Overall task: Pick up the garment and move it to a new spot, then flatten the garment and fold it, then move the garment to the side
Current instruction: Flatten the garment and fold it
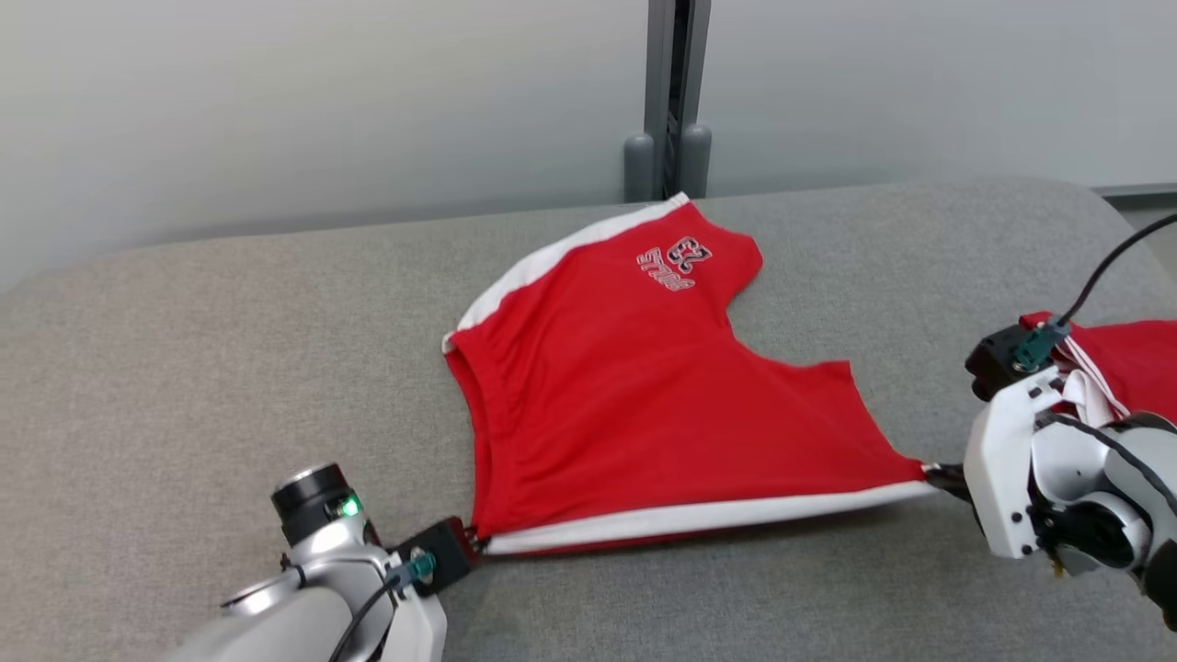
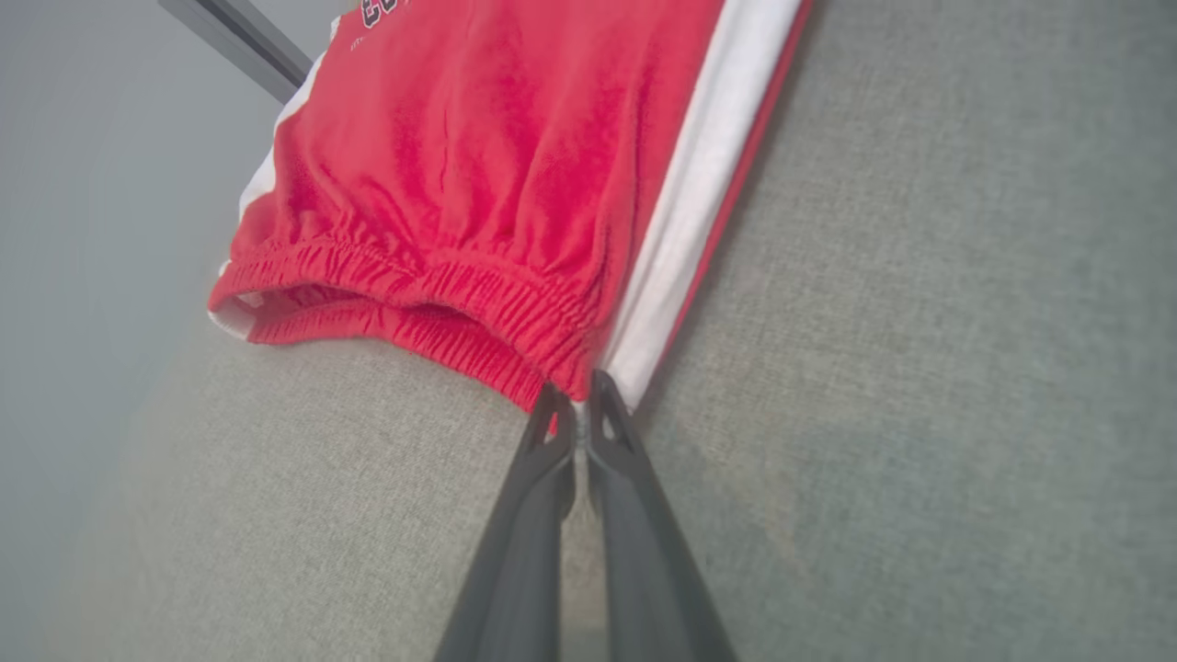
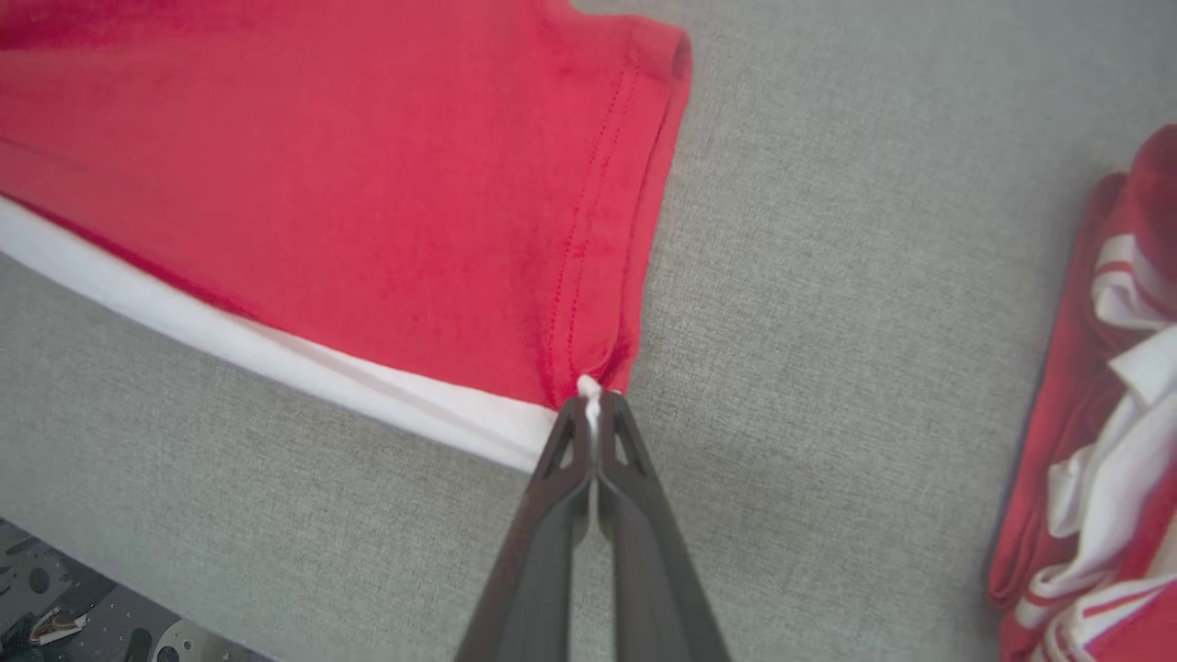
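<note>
The garment (image 1: 625, 405) is a pair of red shorts with white side stripes and a printed logo, spread on the grey padded surface (image 1: 184, 368). Its near edge is pulled taut between both grippers. My left gripper (image 1: 474, 542) is shut on the waistband corner at the white stripe; the left wrist view shows the garment (image 2: 478, 184) with the elastic waistband pinched by the gripper (image 2: 575, 400). My right gripper (image 1: 933, 473) is shut on the leg hem corner; in the right wrist view the gripper (image 3: 593, 409) nips the garment (image 3: 368, 184) at its stitched hem.
A second red and white piece of clothing (image 1: 1122, 368) lies bunched at the right, behind my right wrist, and is the clothing (image 3: 1103, 441) at the right of the right wrist view. A grey post (image 1: 676, 101) stands behind the surface against a pale wall.
</note>
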`<state>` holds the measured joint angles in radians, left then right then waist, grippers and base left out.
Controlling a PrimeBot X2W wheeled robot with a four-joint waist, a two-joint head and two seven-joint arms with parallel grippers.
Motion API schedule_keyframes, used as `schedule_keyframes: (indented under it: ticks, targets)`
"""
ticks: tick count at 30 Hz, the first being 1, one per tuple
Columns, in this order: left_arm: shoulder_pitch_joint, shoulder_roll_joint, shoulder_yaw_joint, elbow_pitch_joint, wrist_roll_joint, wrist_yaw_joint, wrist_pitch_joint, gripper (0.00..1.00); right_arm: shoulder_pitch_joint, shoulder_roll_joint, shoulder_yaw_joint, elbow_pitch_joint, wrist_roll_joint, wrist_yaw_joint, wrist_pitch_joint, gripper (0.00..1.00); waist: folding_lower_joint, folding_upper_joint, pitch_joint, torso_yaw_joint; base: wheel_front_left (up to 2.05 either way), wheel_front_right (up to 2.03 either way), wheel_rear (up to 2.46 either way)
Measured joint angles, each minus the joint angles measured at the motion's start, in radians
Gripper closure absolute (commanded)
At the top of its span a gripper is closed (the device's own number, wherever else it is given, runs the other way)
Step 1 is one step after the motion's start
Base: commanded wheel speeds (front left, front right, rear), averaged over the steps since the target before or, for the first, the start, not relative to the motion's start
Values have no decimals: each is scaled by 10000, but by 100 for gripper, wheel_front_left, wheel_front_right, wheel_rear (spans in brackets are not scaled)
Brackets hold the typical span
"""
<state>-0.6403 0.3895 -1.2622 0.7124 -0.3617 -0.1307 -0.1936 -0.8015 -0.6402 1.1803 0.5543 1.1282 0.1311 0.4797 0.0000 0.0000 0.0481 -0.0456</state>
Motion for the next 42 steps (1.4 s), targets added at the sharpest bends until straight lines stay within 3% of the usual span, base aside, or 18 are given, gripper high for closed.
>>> schedule_keyframes:
  ticks: [16, 21, 26, 33, 42]
  targets:
    - [2038, 2011, -144, -5053, -1126, 13, 2604, 100, 1879, -1862, -612, -1973, 1287, 2, 1657, 100, -1, 0, -652, 550, 0, 0, 0]
    - [2400, 2374, 163, -6328, -1969, 293, 3060, 100, 2234, -2251, -1129, -2560, 1482, 0, 1787, 100, -1, 0, -596, 644, 0, 0, 0]
    - [2438, 2466, 692, -6955, -2834, 493, 3166, 100, 2232, -2270, -1812, -2876, 1277, -2, 1434, 100, -1, 0, -390, 776, 0, 0, 0]
    - [2322, 2272, 1492, -7102, -4334, 332, 2888, 100, 1805, -2336, -2859, -3145, 861, -2, 1191, 100, -1, 0, 94, 1156, 0, 0, 0]
    - [1900, 1315, 2326, -6621, -5808, 115, 1881, 100, 990, -2236, -4029, -2901, 594, -2, 1342, 100, 0, 0, 686, 1853, 0, 0, 0]
